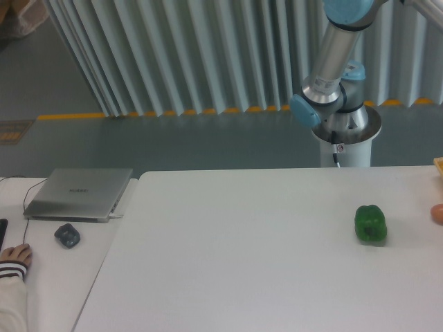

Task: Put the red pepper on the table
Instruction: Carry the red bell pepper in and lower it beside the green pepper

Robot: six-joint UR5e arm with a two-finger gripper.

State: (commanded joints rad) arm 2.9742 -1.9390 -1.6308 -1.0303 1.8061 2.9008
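Fingers are out of the frame, so their state cannot be told; only the arm (pixel 331 66) rising from its pedestal base (pixel 344 138) behind the surface (pixel 242 263) shows. No red pepper can be seen, so where it lies relative to the fingers cannot be told either. A green pepper (pixel 370 223) sits on the surface toward its right side, with a small orange-pink object (pixel 437 214) at the right edge. On the narrower desk (pixel 62 270) to the left lie a closed laptop (pixel 78 193) and a mouse (pixel 67 235), with a person's hand (pixel 15 258) near.
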